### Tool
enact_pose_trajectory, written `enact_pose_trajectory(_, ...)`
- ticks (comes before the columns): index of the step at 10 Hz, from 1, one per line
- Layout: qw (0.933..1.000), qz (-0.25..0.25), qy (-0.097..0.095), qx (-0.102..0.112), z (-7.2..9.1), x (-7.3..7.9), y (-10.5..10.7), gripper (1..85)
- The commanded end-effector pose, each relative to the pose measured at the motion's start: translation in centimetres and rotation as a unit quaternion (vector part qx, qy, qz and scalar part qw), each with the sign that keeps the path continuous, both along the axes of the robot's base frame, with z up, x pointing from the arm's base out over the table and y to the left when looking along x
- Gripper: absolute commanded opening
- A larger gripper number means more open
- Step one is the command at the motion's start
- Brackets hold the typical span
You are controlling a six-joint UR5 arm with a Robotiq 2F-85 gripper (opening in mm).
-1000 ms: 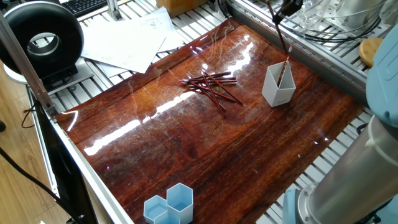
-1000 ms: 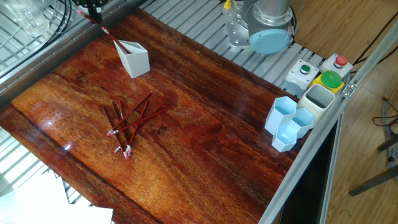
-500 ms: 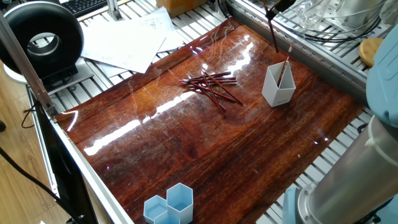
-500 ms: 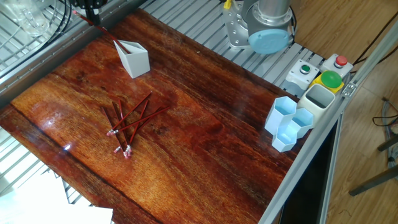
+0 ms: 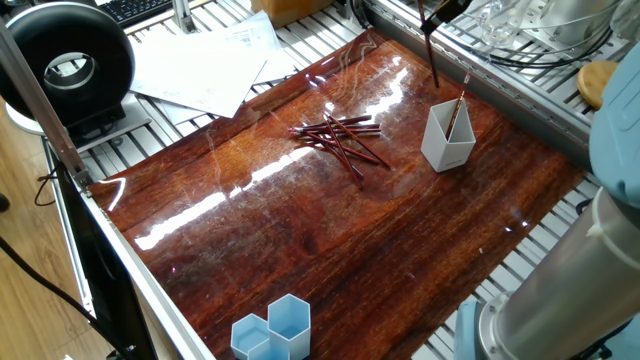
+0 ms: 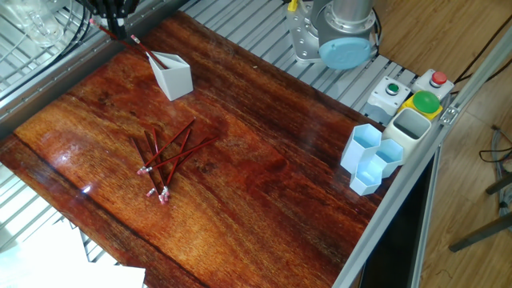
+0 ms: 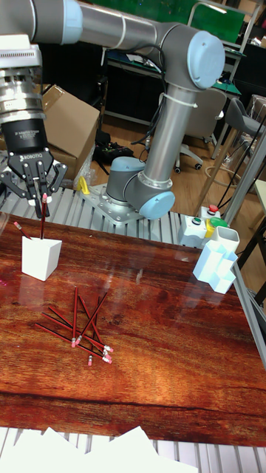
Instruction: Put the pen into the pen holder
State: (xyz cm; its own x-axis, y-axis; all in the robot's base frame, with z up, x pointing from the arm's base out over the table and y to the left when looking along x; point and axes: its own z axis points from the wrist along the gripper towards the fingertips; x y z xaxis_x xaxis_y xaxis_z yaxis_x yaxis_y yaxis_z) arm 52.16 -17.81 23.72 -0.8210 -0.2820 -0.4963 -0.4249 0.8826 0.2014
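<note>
The white pen holder (image 5: 446, 140) (image 6: 173, 78) (image 7: 40, 259) stands near the table's far edge, and one red pen (image 5: 458, 108) (image 7: 24, 231) leans inside it. My gripper (image 7: 40, 194) (image 5: 434, 14) (image 6: 113, 21) hangs above and slightly beside the holder. It is shut on another red pen (image 7: 43, 218) (image 5: 431, 58), held nearly upright with the pink eraser end up. The tip of that pen is just above the holder's rim. A pile of several red pens (image 5: 340, 136) (image 6: 164, 158) (image 7: 80, 329) lies on the wood in the middle of the table.
Light blue hexagonal cups (image 5: 272, 334) (image 6: 370, 157) (image 7: 216, 270) stand at the opposite table edge, next to a button box (image 6: 412, 94). The arm's base (image 7: 137, 194) sits on the slatted frame behind the table. Loose papers (image 5: 200, 58) lie off one corner.
The held pen has shifted sideways away from the holder's opening and turned more upright. The holder, the pen in it and the pile have stayed still.
</note>
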Motion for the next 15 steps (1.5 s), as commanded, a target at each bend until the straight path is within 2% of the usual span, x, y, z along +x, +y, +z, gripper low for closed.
enact_pose_trajectory(1, 0.9998, -0.017, 0.003, -0.004, -1.0, 0.1, -0.1, 1.0)
enact_pose_trajectory(6, 0.9995, -0.027, 0.015, -0.008, -1.7, -0.5, -0.1, 1.0)
enact_pose_trajectory(8, 0.9988, -0.032, 0.028, -0.024, -2.1, -0.9, -0.8, 1.0)
enact_pose_trajectory(10, 0.9983, -0.035, 0.039, -0.027, -2.3, -1.4, -1.0, 1.0)
enact_pose_trajectory(15, 0.9986, -0.030, 0.030, -0.033, -2.2, -1.1, -1.1, 1.0)
